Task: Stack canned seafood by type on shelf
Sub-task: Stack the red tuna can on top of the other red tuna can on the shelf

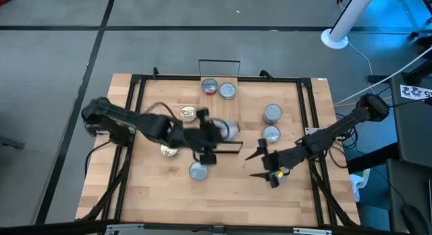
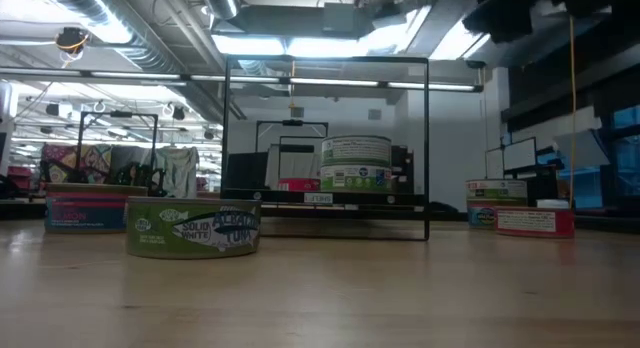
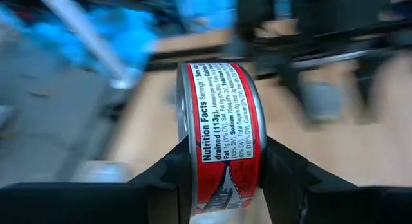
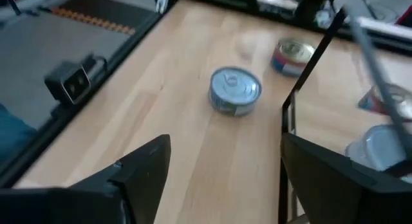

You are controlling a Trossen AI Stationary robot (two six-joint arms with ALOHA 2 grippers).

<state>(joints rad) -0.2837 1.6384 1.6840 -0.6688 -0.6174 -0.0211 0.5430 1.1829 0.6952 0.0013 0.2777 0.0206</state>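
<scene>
In the high view my left gripper point(image 1: 226, 130) is over the light-wood shelf point(image 1: 219, 107), shut on a red-labelled tin point(image 1: 229, 129). Two tins point(image 1: 209, 86) point(image 1: 227, 91) sit on the shelf's far end, near its wire frame point(image 1: 219, 61). Loose tins stand on the table: gold-topped ones point(image 1: 187, 113) point(image 1: 169, 150), silver ones point(image 1: 198, 171) point(image 1: 272, 113) point(image 1: 271, 134). My right gripper point(image 1: 251, 166) is open above the table, right of the shelf's near end, touching nothing. Its wrist view shows the silver tin point(image 4: 235, 90) ahead of the open fingers point(image 4: 145, 163). My left gripper point(image 3: 222, 153) pinches the red-labelled tin between its two fingers point(image 3: 180, 166), one on each flat end. The tin is turned on edge, so its label wall point(image 3: 222, 114) faces the wrist camera. It is lifted clear of the table.
A black frame point(image 1: 135, 127) rims the tabletop point(image 1: 223, 201). In the low view a green-labelled tin point(image 2: 193, 228) stands near, a pink one point(image 2: 80, 208) to its left, and three more point(image 2: 495, 203) point(image 2: 535, 221) to the right of the shelf's wire frame point(image 2: 325, 148). Bare wood lies along the near edge.
</scene>
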